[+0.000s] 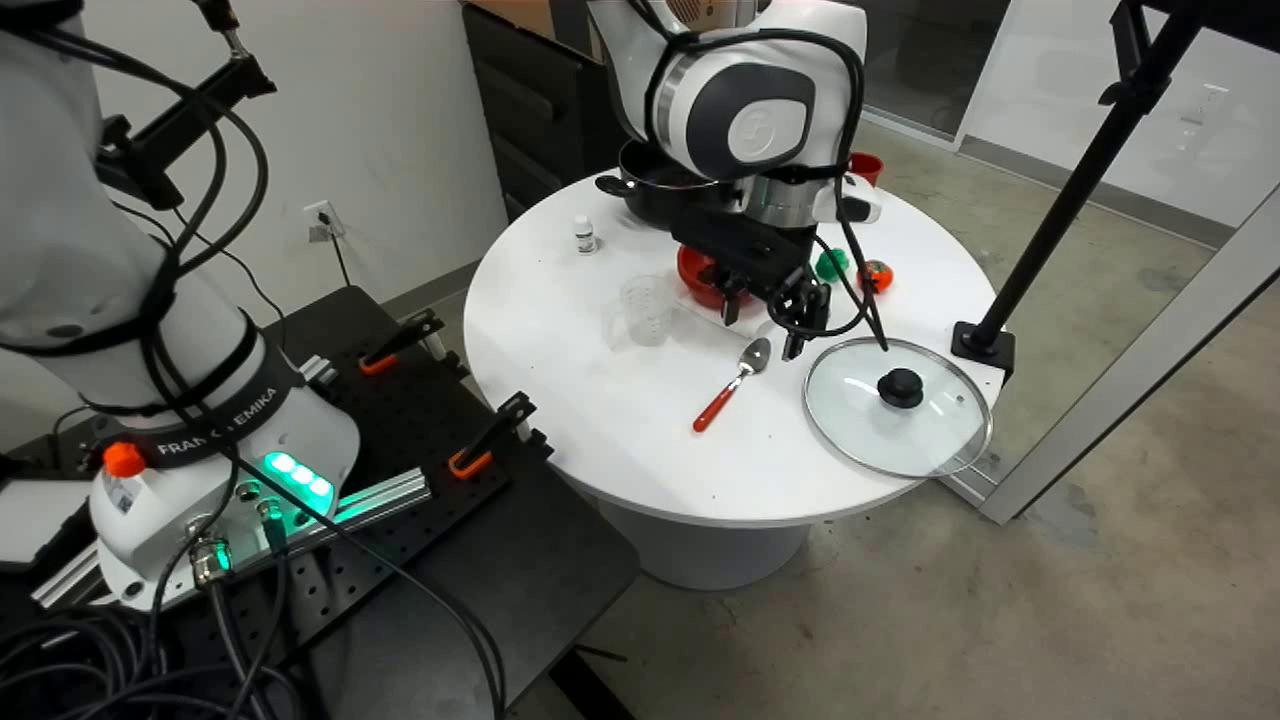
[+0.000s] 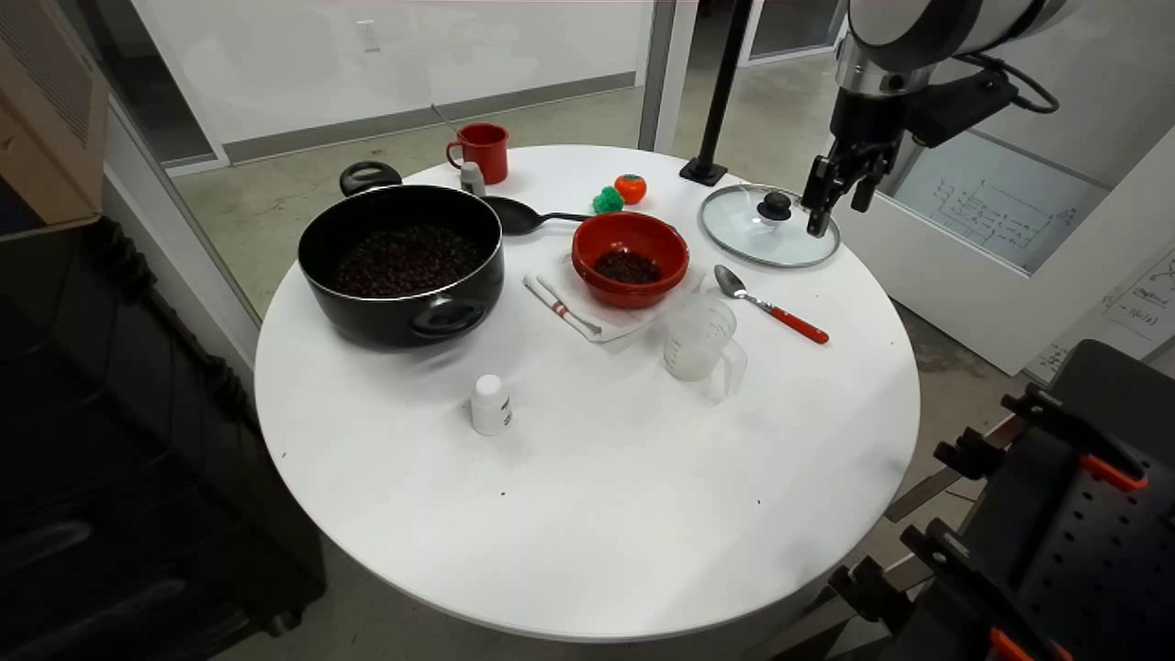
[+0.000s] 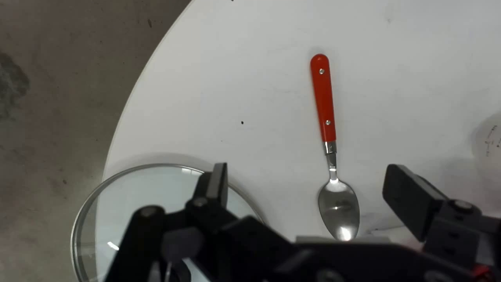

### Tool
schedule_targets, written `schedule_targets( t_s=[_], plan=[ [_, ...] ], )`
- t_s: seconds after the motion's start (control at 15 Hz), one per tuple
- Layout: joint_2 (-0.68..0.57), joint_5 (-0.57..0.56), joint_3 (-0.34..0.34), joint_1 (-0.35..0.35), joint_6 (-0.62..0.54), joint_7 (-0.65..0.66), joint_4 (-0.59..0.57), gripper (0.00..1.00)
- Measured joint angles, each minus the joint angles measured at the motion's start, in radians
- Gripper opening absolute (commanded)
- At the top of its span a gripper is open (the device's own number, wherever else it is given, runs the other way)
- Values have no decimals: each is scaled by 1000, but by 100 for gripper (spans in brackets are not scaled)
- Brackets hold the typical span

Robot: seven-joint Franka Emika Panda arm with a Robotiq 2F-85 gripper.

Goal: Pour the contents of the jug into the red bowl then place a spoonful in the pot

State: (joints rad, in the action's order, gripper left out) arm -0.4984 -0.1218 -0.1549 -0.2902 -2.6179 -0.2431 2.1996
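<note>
Wrist view: tool (image 3: pixel 307 184) released, jaws apart, spoon (image 3: pixel 330 147) on desk (image 3: pixel 219 98), lid (image 3: pixel 145 188) at spoon's 8 o'clock. In an exterior view, pot (image 2: pixel 376 317) 9 o'clock of red bowl (image 2: pixel 633 235).

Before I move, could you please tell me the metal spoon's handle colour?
The spoon's handle is red; the wrist view shows it best.

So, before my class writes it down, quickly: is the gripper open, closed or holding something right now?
Gripper: open, holding nothing; the spoon lies ungripped.
</note>
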Motion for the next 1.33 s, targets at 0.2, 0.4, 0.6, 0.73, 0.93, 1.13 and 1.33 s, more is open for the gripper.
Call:
schedule_targets(
  t_s=[0.2, 0.4, 0.6, 0.73, 0.93, 1.13, 1.33],
  plan=[
    [1, -2, -1, 1, -31, 0, 5, 100],
    [-6, -35, -19, 2, -163, 0, 55, 100],
    [-43, -94, -52, 7, -298, 0, 116, 100],
    [-76, -131, -68, 8, -376, -12, 145, 100],
    [-119, -169, -78, 6, -480, -66, 178, 100],
    [-144, -172, -53, -14, -519, -95, 197, 100],
    [-154, -169, 27, -86, -507, -96, 206, 100]
  ],
)
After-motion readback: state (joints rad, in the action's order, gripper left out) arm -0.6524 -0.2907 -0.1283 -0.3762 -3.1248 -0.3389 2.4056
